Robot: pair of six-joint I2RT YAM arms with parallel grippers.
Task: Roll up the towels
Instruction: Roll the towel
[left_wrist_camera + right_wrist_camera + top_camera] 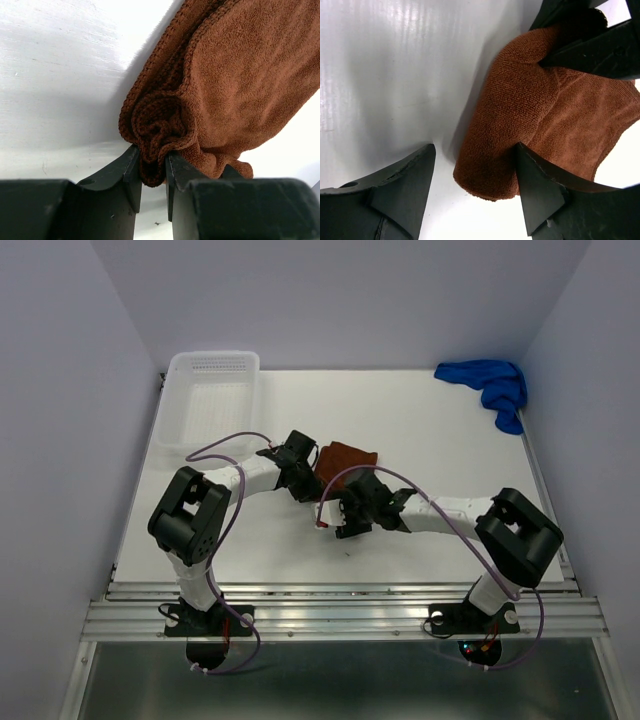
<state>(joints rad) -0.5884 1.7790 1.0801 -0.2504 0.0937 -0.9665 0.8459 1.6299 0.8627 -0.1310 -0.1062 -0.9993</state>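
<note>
The rust-brown towel (342,460) lies partly rolled on the white table, between the two grippers. My left gripper (303,472) is shut on the rolled end of the brown towel (160,130), the cloth pinched between its fingers. My right gripper (352,512) is open, its jaws straddling the other rolled end of the brown towel (510,150); the right finger touches the cloth, the left finger stands apart. The left gripper's fingers (590,45) show at the top right of the right wrist view. The blue towel (490,385) lies crumpled at the far right corner.
A white perforated plastic basket (210,400) stands at the far left of the table. Purple cables loop over both arms. Grey walls close the table on the left, back and right.
</note>
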